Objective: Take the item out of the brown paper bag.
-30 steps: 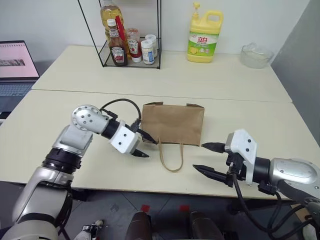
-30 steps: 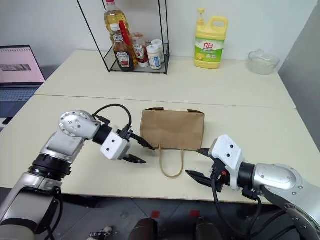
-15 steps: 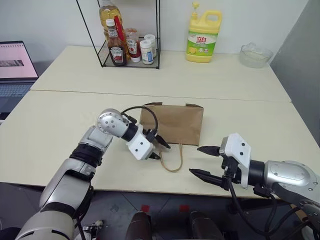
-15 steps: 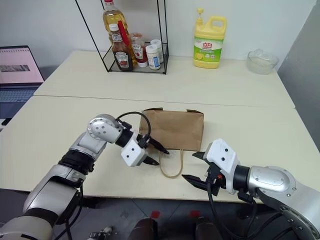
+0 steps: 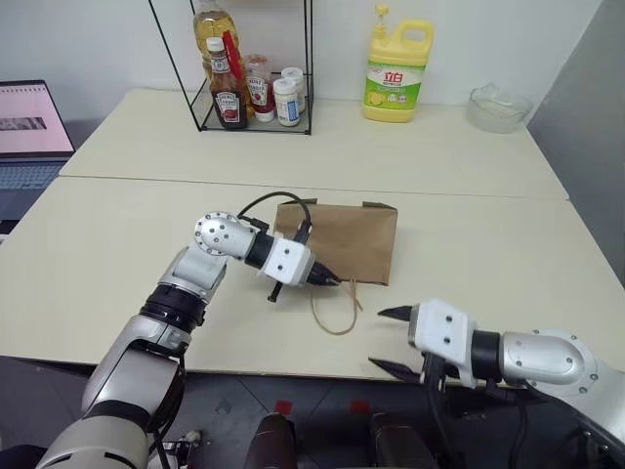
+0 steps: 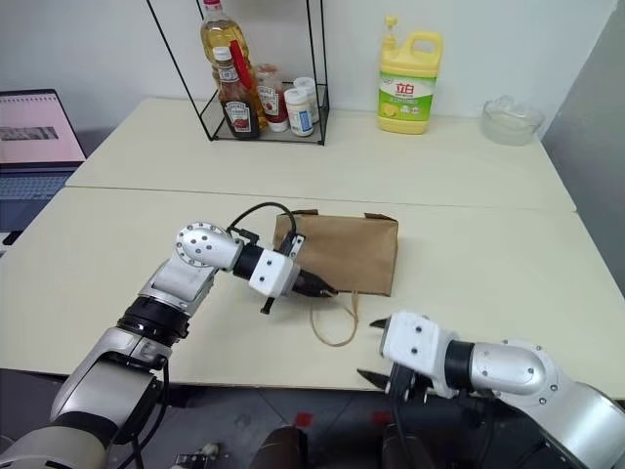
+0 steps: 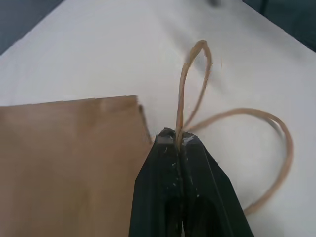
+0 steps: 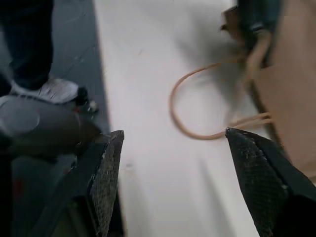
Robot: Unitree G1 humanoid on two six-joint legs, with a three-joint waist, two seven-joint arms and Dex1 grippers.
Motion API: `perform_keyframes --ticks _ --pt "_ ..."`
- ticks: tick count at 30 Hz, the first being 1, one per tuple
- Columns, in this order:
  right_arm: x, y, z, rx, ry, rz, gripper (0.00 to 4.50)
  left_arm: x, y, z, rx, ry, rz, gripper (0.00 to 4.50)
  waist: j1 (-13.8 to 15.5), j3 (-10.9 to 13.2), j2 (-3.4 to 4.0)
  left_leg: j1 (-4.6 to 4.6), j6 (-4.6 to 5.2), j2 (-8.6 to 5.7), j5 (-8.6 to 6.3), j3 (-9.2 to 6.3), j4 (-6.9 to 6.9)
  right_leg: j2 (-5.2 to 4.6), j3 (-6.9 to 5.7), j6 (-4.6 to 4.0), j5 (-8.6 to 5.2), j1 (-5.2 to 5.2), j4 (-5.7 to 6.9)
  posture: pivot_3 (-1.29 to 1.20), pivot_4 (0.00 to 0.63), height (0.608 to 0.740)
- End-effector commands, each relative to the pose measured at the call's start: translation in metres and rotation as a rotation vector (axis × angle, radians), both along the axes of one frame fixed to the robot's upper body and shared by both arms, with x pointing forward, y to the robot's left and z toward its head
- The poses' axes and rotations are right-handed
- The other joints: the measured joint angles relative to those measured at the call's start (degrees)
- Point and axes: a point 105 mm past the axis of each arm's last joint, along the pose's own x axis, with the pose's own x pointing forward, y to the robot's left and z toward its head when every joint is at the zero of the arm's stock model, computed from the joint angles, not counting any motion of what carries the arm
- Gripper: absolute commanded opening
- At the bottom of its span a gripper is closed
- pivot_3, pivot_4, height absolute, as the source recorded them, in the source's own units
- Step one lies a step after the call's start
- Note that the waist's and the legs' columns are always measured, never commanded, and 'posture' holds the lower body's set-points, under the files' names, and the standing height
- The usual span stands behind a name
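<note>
The brown paper bag [image 5: 342, 239] lies flat in the middle of the near table, its two tan handles [image 5: 337, 311] trailing toward the front edge. My left gripper [image 5: 327, 281] is at the bag's near edge, shut on one handle loop [image 7: 183, 94]; the second loop [image 7: 269, 148] lies on the table beside it. My right gripper [image 5: 379, 338] hovers open at the table's front edge, right of the handles, nothing between its fingers [image 8: 106, 173]. The item is hidden; the bag looks flat and closed from here.
On the far table stand a black wire rack [image 5: 249, 68] with sauce and oil bottles, a yellow detergent jug [image 5: 398, 61] and a glass bowl [image 5: 500, 106]. A laptop [image 5: 29, 127] sits at the far left. Bare tabletop lies on both sides of the bag.
My left gripper has closed on a bag handle and shifted slightly right. My right gripper has sunk and drawn back toward the table's front edge, staying open.
</note>
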Motion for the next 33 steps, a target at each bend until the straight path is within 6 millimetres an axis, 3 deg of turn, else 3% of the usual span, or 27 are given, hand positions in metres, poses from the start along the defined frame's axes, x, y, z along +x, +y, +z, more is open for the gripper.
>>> perform_keyframes --ticks 1,13,20,24,31,33 --pt "0.003 0.010 0.001 -0.004 -0.073 0.101 3.45 0.001 -0.003 0.015 -0.077 0.012 0.043 0.02 0.0 0.0 0.00 0.02 0.00 0.00 0.00 0.00 0.01 0.00 -0.01 0.00 0.00 0.02 0.00 0.00 0.150 0.740" --pt "0.044 0.050 -0.017 -0.075 -0.252 0.249 3.45 -0.004 0.000 0.007 -0.106 0.055 0.079 0.02 0.0 0.0 0.01 0.08 -0.01 0.01 0.00 -0.03 0.03 0.00 -0.05 -0.01 0.00 0.04 0.03 0.00 0.150 0.740" --pt "0.053 0.055 -0.044 -0.115 -0.166 0.226 3.45 0.000 0.007 0.005 -0.102 0.052 0.094 0.02 0.0 0.0 0.01 0.08 -0.01 0.00 0.01 -0.05 0.04 -0.01 -0.07 -0.01 0.01 0.05 0.07 0.00 0.150 0.740" --pt "0.060 0.052 -0.050 -0.105 -0.093 0.153 2.51 0.002 0.007 0.009 -0.111 0.044 0.094 0.00 0.0 0.0 0.02 0.10 -0.01 0.00 0.01 -0.06 0.03 0.00 -0.08 -0.01 0.01 0.05 0.09 0.00 0.150 0.740" --pt "0.062 0.047 -0.058 -0.136 -0.010 0.098 0.03 0.004 0.005 0.014 -0.134 0.039 0.097 0.00 0.0 0.0 0.01 0.14 -0.01 0.00 0.01 -0.09 0.07 0.00 -0.10 -0.01 0.01 0.12 0.16 0.00 0.150 0.740" --pt "0.061 0.046 -0.060 -0.143 0.015 0.087 0.03 0.006 0.004 0.015 -0.144 0.043 0.108 0.00 0.0 0.0 0.01 0.14 -0.01 0.00 0.01 -0.10 0.08 0.00 -0.10 -0.01 0.01 0.13 0.18 0.00 0.150 0.740"
